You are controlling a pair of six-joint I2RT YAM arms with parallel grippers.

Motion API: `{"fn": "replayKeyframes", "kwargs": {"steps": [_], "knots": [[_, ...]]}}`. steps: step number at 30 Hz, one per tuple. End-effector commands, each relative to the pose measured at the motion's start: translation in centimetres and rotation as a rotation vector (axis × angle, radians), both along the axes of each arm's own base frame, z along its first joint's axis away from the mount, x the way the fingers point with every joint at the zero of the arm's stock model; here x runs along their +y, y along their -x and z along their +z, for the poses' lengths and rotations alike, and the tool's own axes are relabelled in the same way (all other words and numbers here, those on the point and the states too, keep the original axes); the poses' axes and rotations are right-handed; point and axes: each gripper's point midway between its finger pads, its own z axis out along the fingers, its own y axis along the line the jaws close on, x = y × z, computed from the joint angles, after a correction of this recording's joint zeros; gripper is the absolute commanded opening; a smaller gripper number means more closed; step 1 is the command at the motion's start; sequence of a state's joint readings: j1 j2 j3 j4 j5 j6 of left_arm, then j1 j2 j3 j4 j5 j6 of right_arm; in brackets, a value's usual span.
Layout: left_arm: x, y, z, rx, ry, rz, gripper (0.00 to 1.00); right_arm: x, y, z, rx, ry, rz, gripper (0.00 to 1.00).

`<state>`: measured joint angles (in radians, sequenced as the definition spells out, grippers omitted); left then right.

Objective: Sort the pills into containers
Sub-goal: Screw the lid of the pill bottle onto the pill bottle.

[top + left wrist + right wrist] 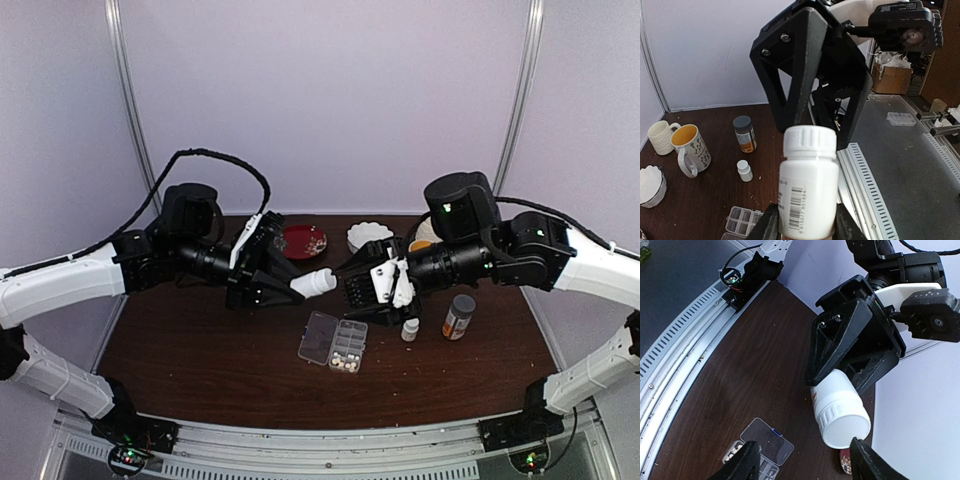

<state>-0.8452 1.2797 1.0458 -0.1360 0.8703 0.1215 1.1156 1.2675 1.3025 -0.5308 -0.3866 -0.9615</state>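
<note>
Bottle [807, 190] in mid-air is what we see first: a white capped one, lying level above the table [200, 350]. The left gripper [295, 288] is clamped around its lower body, cap pointing at the other arm. The right gripper [355, 285] faces that cap with its fingers [747, 462] spread wide, gripping nothing. Below them the clear pill box [335, 343] lies on the wood with its lid [318, 335] folded open to the left. We see the pills [347, 358] as a whitish cluster in its near cells. A small white bottle [410, 329] and an amber grey-capped one [459, 317] stand just right of the box.
</note>
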Motion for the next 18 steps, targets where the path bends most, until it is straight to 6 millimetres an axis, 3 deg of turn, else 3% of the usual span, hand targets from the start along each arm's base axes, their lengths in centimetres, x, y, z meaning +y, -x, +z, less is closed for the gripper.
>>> {"fn": "replayKeyframes", "kwargs": {"steps": [1, 12, 15, 18], "knots": [[-0.14, 0.26, 0.98, 0.012, 0.016, -0.037, 0.0, 1.08, -1.54, 2.16, -0.083, -0.054, -0.061, 0.61], [-0.22, 0.21, 0.74, 0.024, 0.001, -0.039, 0.0, 1.02, -1.79, 2.69, -0.138, -0.109, -0.066, 0.6], [-0.26, 0.21, 0.73, 0.03, -0.007, -0.042, 0.0, 1.27, -1.62, 2.5, -0.125, -0.083, -0.05, 0.51], [-0.27, 0.22, 0.69, 0.034, -0.012, -0.044, 0.0, 1.58, -1.64, 2.35, -0.116, -0.062, -0.041, 0.49]]}}
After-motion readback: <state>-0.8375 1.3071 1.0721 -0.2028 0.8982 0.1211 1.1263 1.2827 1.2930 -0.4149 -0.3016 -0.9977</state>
